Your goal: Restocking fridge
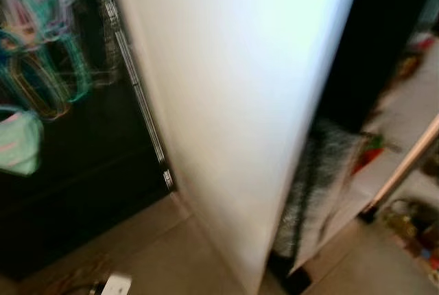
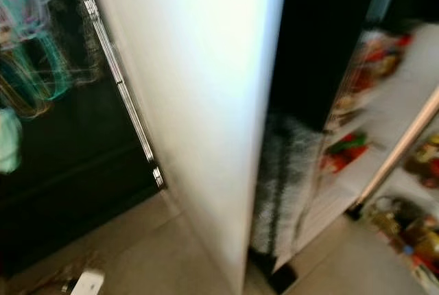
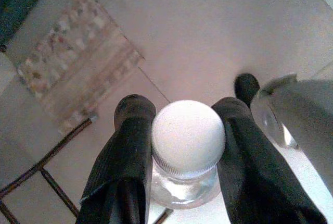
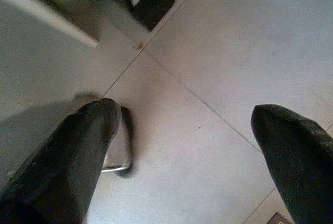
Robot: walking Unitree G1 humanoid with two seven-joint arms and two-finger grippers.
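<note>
- Left wrist view: my left gripper (image 3: 187,153) pinches a white-capped bottle (image 3: 188,136) above the tiled floor (image 3: 208,36).
- My right gripper (image 4: 182,146) hangs spread, holding nothing.
- I judge I'm carrying it to the fridge door (image 1: 240,103); next, reach the shelves (image 2: 384,123).

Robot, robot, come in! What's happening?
Left gripper shut on white-capped bottle. Right gripper open over floor. Fridge door open, off to the right.

A tall white panel stands beside the fridge, blurred. Behind it to the right, stocked white door shelves (image 1: 405,123) show. Beige floor tiles (image 1: 171,254) lie below.
</note>
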